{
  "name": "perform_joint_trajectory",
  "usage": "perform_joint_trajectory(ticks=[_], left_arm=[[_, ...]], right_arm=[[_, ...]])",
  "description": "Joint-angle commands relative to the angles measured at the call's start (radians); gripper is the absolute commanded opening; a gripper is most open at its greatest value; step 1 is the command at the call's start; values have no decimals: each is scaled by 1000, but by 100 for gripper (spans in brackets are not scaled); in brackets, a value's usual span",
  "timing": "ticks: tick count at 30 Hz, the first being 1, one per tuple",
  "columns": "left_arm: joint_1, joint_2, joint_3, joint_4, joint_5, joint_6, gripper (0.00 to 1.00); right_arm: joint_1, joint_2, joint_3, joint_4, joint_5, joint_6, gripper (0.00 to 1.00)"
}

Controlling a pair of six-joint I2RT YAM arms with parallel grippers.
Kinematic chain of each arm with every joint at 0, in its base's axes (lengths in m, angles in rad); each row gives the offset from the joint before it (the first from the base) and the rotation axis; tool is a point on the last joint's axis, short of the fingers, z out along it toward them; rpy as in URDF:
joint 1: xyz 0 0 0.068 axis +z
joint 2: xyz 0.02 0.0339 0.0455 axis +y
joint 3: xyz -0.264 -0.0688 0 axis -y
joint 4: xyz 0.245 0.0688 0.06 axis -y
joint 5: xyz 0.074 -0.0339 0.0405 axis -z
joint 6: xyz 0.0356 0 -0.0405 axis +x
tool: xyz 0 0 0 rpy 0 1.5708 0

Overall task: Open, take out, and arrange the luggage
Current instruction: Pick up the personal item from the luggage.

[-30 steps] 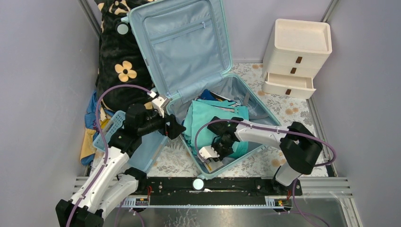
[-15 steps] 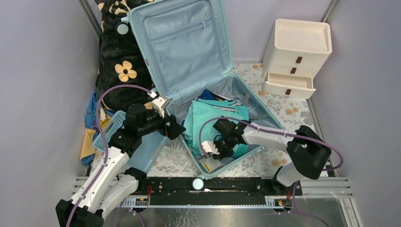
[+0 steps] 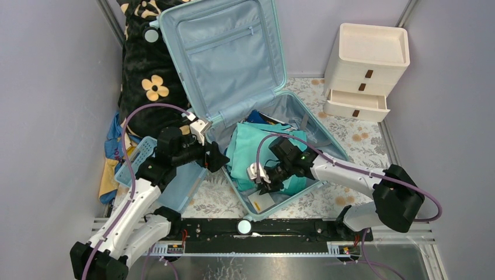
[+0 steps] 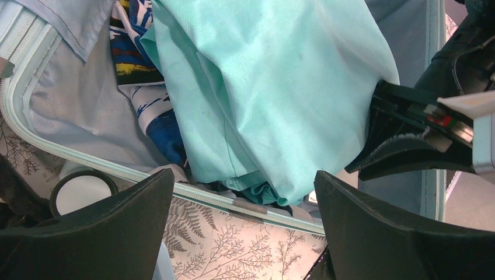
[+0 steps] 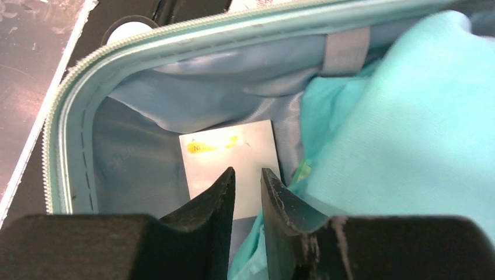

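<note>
The pale aqua luggage (image 3: 222, 52) lies open, its lid leaning back and its lower half (image 3: 303, 189) full of clothes. A teal garment (image 3: 257, 149) (image 4: 262, 87) (image 5: 408, 116) lies on top, with blue printed fabric (image 4: 131, 58) under it. A white card (image 3: 261, 201) (image 5: 227, 157) lies flat in the near corner of the lining. My right gripper (image 3: 261, 175) (image 5: 247, 170) hovers above the card at the garment's edge, jaws narrowly apart with nothing between them. My left gripper (image 3: 219, 158) (image 4: 244, 175) stands wide open and empty at the case's left rim (image 4: 192, 189).
A cream drawer unit (image 3: 365, 70) stands at the back right, its lowest drawer pulled out a little. A small blue basket (image 3: 137, 157) and a black floral blanket (image 3: 143, 76) lie left of the case. Grey walls close in on both sides. A case wheel (image 4: 82, 192) shows beside the left finger.
My right gripper has drawn back from the near corner toward the teal garment, and its jaws have parted a little. The card stays in the corner. The left arm has barely moved.
</note>
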Motion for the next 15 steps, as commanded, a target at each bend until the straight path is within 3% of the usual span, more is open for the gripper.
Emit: perform_joint_trajectory(ticks=[1, 5, 9, 15], left_arm=[[-2, -14, 12, 4, 22, 15, 97], [-1, -15, -3, 30, 26, 10, 98], [-2, -17, -20, 67, 28, -9, 98], [-1, -29, -43, 76, 34, -16, 98]], right_arm=[[-39, -6, 63, -95, -37, 16, 29], [-40, 19, 68, -251, -52, -7, 27], [-38, 44, 29, -191, 45, 86, 25], [-3, 127, 23, -61, 195, 149, 14]])
